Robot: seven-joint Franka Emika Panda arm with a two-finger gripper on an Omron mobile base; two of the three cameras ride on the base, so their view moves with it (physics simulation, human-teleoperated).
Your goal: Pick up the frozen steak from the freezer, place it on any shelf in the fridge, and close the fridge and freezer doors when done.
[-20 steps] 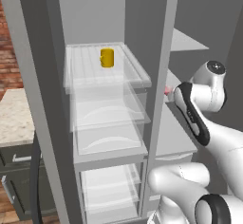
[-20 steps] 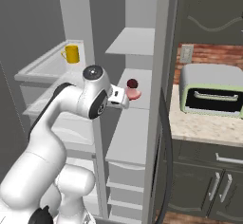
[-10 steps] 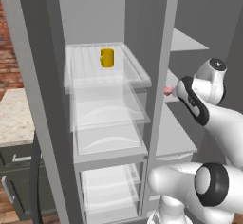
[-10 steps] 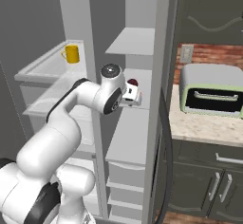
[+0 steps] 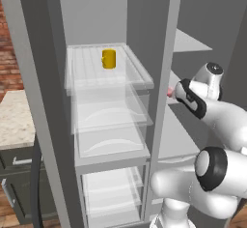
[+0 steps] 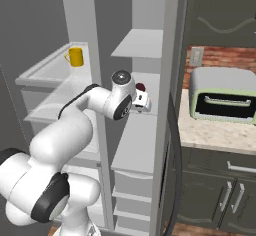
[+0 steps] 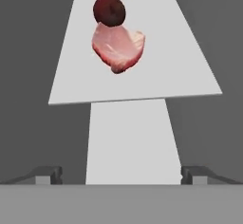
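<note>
The frozen steak (image 7: 118, 47) lies flat on a solid grey shelf (image 7: 156, 83) of the freezer (image 6: 136, 44), pinkish-red with a paler edge. It touches a small dark red round item (image 7: 109, 10) behind it. My gripper (image 7: 122, 175) is open and empty, level with that shelf's front edge and a short way from the steak. In the right base view the gripper (image 6: 145, 102) reaches into the narrow compartment, just below the dark red item (image 6: 140, 86). A pink sliver of the steak (image 5: 170, 92) peeks out beside the hand. Both doors stand open.
The fridge (image 5: 96, 125) holds a yellow cup (image 5: 109, 58) on its top clear shelf (image 5: 137, 72). The open freezer door (image 6: 167, 105) stands edge-on right of my arm, the fridge door (image 5: 29, 101) at far left. A toaster oven (image 6: 225, 95) sits on the counter (image 6: 210, 132).
My arm has stretched farther into the freezer, bringing the hand closer to the steak. The jaws stayed open, and the steak and the cup have not moved.
</note>
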